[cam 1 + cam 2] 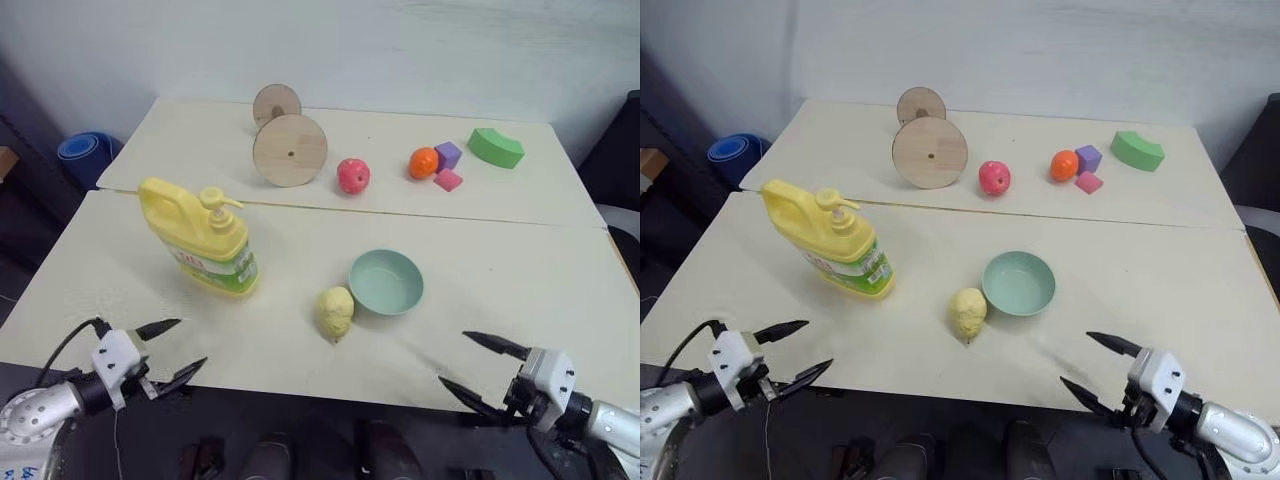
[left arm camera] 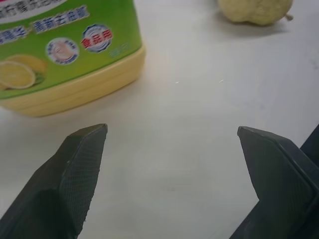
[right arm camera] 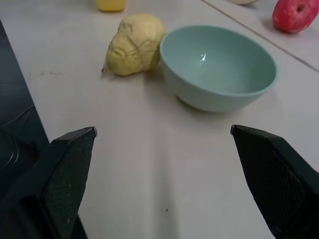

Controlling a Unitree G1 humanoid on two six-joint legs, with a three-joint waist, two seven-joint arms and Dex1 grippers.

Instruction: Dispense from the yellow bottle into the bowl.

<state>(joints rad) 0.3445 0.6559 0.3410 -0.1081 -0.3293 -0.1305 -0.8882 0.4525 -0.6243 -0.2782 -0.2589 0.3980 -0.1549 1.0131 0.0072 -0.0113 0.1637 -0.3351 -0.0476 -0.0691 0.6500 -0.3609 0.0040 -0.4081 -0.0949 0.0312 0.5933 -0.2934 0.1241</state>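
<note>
With the yellow bottle [image 1: 203, 238] upright on the table [image 1: 520, 290], well left of the empty bowl [image 1: 386, 281], the left gripper [image 1: 170, 350] and right gripper [image 1: 478, 370] hover spread and empty at the near edge, apparently staged for approach.

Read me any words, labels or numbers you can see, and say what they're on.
"食品用": as best it reads, in the red badge on the bottle's green label.
White Chinese line along the label's top: cut off and blurred, unreadable.
Print in the blue badge: too small to read.
No text on the other things on the table.
</note>
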